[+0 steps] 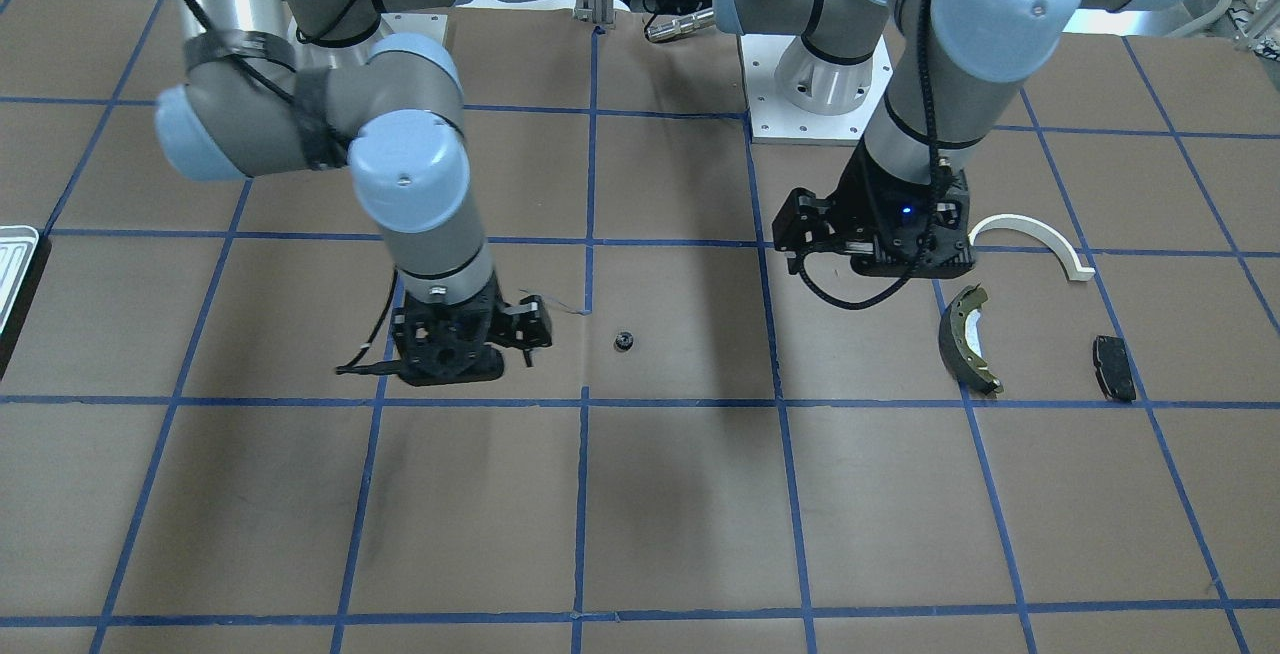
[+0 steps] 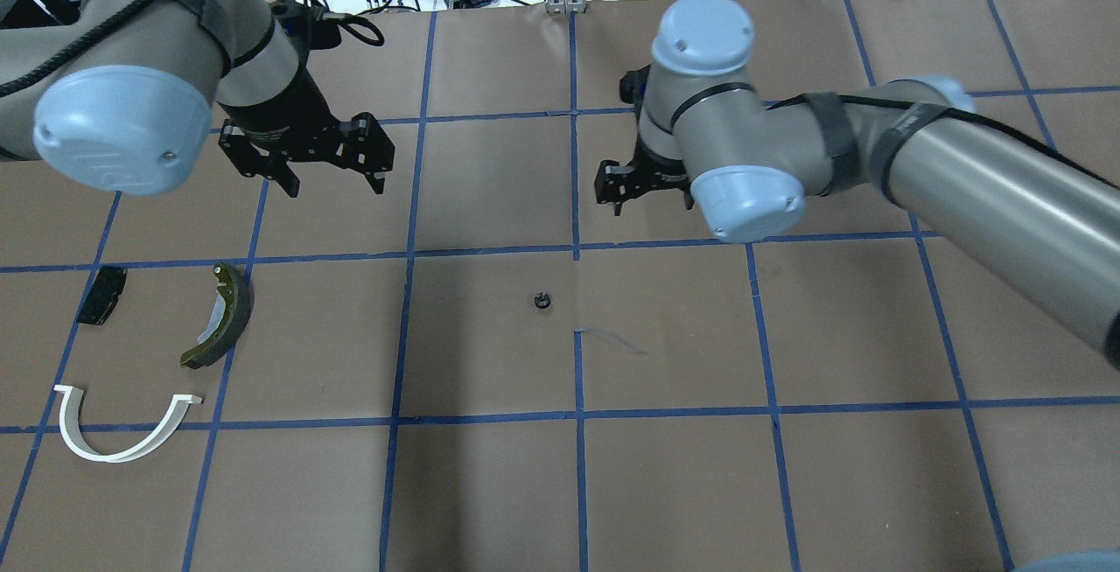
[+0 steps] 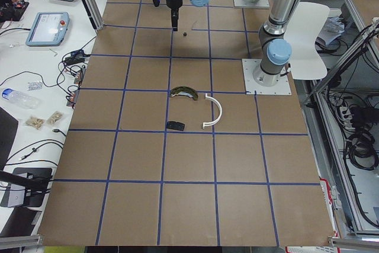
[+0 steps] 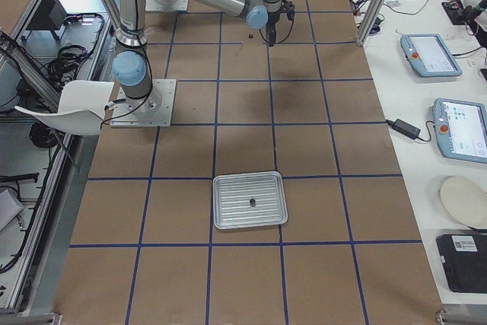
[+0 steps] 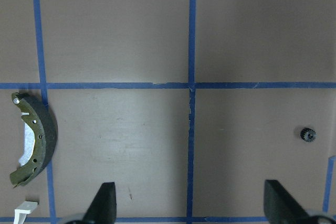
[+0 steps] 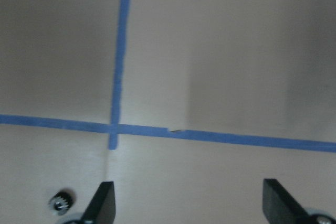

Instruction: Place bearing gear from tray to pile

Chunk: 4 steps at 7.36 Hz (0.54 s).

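A small dark bearing gear [image 2: 541, 300] lies alone on the brown table, between the two arms; it also shows in the front view [image 1: 624, 340] and both wrist views [image 5: 308, 134] [image 6: 62, 202]. The silvery ribbed tray [image 4: 250, 188] lies far off on my right side, with a small dark part [image 4: 252, 202] in it. The pile is a white arch bracket [image 2: 122, 428], an olive brake shoe [image 2: 219, 314] and a black pad [image 2: 101, 294]. My left gripper [image 2: 334, 185] is open and empty above the table, to the right of the pile. My right gripper [image 2: 617, 196] is open and empty, just beyond the gear.
Blue tape lines grid the table [image 2: 490, 484]. Only the tray's edge [image 1: 12, 269] shows in the front view. A bench with tablets and cables [image 4: 430, 55] runs along one side of the table. A loose tape curl [image 2: 612, 340] lies near the gear.
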### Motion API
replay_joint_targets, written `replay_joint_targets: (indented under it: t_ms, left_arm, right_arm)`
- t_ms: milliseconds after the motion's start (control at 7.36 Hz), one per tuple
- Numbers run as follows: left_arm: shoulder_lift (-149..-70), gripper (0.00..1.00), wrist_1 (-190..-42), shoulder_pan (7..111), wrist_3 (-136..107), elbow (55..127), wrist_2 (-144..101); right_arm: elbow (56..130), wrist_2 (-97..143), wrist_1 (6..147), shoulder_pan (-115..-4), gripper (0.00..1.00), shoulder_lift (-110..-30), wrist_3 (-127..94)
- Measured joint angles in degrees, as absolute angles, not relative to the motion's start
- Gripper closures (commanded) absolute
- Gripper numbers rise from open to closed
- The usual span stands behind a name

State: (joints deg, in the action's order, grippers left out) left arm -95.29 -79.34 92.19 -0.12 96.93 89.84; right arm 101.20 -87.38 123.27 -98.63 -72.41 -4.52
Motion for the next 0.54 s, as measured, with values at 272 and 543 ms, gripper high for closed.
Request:
replay_joint_targets:
  t_ms: [272,543]
  left_arm:
    - [-98.4,0.0,-73.9,99.1,-3.6,99.9,89.8]
    - [-102.3,0.0,-61.7,104.3,-6.8,106.3,88.5]
  right_arm:
    - [101.9,-89.8,120.7,-88.4,0.0,-76.8,4.8]
    - [102.5,-91.0,117.3,-76.8,0.0,-79.7,15.1]
